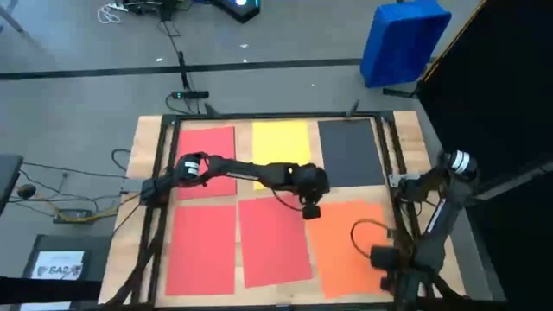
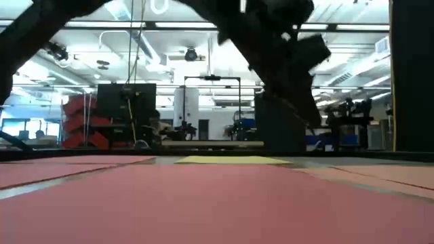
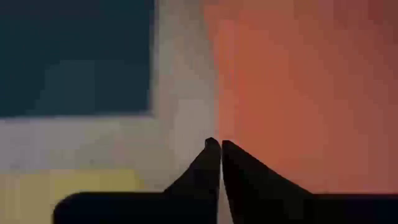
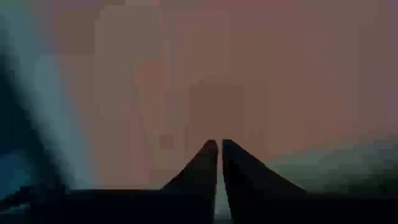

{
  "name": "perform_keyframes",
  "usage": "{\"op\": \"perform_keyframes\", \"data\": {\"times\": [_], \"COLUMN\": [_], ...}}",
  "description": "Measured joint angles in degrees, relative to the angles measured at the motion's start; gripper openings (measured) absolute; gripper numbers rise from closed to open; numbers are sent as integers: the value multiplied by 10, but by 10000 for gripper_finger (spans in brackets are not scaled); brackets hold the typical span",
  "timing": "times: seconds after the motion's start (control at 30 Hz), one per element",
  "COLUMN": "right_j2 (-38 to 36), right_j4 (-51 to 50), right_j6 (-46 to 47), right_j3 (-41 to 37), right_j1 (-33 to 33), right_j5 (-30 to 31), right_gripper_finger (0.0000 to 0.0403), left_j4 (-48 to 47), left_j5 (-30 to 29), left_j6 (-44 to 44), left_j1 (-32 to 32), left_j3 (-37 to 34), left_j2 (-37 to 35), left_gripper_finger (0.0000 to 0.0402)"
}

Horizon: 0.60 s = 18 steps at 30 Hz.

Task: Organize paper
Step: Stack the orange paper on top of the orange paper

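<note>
You see six paper sheets point(image 1: 275, 239) lying long-axis top-to-bottom, narrow gaps between; left gripper point(image 1: 312, 211), pressed together, hovers centre; right gripper point(image 1: 386, 283) likewise, lower right.

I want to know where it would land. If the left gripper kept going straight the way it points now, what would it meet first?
Probably the bare table strip right beside the orange sheet; the left gripper, fingers shut, points down at that edge. Depth is unclear.

The worktop point(image 1: 143, 142) carries six sheets: red point(image 1: 207, 162), yellow point(image 1: 281, 154), black point(image 1: 351, 153) along the far edge; two red point(image 1: 200, 249) and orange point(image 1: 350, 250) along the near edge.
</note>
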Motion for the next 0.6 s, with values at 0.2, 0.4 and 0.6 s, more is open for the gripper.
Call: {"op": "perform_keyframes", "data": {"times": [0.2, 0.4, 0.6], "right_j2": [-51, -166, -264], "right_j4": [2, 87, 81], "right_j6": [28, 23, 70], "right_j3": [-81, -192, -261], "right_j1": [-58, -107, -139], "right_j5": [-15, -22, -79], "right_gripper_finger": [0, 0, 0], "left_j4": [-30, -27, -22], "left_j5": [-2, -26, -22], "left_j6": [-14, -44, -59], "left_j1": [-78, -108, -103], "left_j3": [0, 0, -1], "left_j2": [2, 2, 26], "left_gripper_finger": [0, 0, 0]}}
